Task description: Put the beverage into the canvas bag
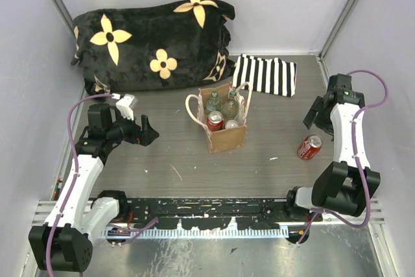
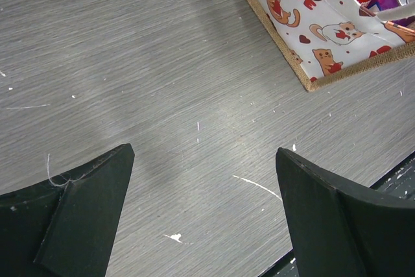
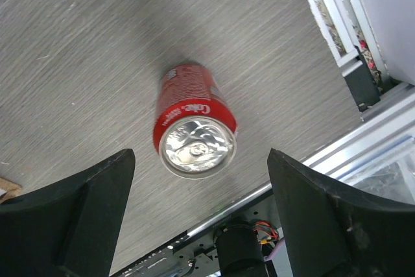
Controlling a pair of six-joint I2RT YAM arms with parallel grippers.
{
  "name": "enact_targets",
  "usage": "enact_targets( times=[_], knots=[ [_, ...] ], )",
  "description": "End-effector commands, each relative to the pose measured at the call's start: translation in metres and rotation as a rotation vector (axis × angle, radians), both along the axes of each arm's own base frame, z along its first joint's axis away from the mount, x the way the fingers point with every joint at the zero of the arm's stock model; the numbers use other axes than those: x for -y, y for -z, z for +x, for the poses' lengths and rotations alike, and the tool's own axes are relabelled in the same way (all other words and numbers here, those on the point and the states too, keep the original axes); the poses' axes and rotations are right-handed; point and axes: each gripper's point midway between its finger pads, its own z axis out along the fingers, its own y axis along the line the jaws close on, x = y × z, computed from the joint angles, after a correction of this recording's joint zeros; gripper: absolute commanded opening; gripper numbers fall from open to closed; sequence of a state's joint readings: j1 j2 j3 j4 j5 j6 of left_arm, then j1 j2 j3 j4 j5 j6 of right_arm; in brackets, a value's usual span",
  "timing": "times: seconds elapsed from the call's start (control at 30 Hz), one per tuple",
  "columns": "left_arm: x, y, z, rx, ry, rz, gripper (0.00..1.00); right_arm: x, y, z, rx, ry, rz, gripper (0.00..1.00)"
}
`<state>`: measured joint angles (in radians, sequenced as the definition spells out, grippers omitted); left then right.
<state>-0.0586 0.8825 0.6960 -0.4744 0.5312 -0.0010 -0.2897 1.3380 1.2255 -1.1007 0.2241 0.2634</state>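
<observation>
The tan canvas bag point(image 1: 227, 135) with cream handles stands upright at the table's middle. Its cat-print lining point(image 2: 305, 24) shows at the top right of the left wrist view. A red Coke can point(image 1: 309, 147) stands upright on the table to the right of the bag. In the right wrist view the can point(image 3: 193, 118) stands below and between my fingers, its silver top facing the camera. My right gripper point(image 1: 314, 119) point(image 3: 200, 155) is open and empty above the can. My left gripper point(image 1: 149, 135) point(image 2: 204, 152) is open and empty over bare table left of the bag.
The bag holds two glass bottles point(image 1: 222, 103), a red can point(image 1: 215, 121) and a silver-topped can point(image 1: 231, 124). A black blanket with yellow flowers point(image 1: 152, 43) lies at the back left. A striped fabric piece point(image 1: 266, 74) lies at the back right. The metal rail point(image 1: 207, 215) runs along the near edge.
</observation>
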Motion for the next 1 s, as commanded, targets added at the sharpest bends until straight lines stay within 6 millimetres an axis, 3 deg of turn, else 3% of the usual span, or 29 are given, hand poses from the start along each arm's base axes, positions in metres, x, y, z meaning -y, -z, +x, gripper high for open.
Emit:
enact_targets(
  times=[0.0,0.27,0.6,0.97],
  knots=[
    [0.004,-0.003,0.006,0.041,0.022,-0.024,0.98,0.018,-0.019,-0.011,0.035,0.05,-0.056,0.89],
    [0.004,-0.002,0.004,0.045,0.024,-0.021,0.98,0.009,0.003,-0.012,0.073,0.062,0.059,0.89],
    [0.002,0.0,0.001,0.045,0.017,-0.013,0.98,0.001,0.003,0.0,0.125,0.053,0.118,0.89],
    [0.001,0.003,0.002,0.04,0.024,0.0,0.98,-0.002,0.033,-0.006,0.063,0.056,0.149,0.9]
  ],
)
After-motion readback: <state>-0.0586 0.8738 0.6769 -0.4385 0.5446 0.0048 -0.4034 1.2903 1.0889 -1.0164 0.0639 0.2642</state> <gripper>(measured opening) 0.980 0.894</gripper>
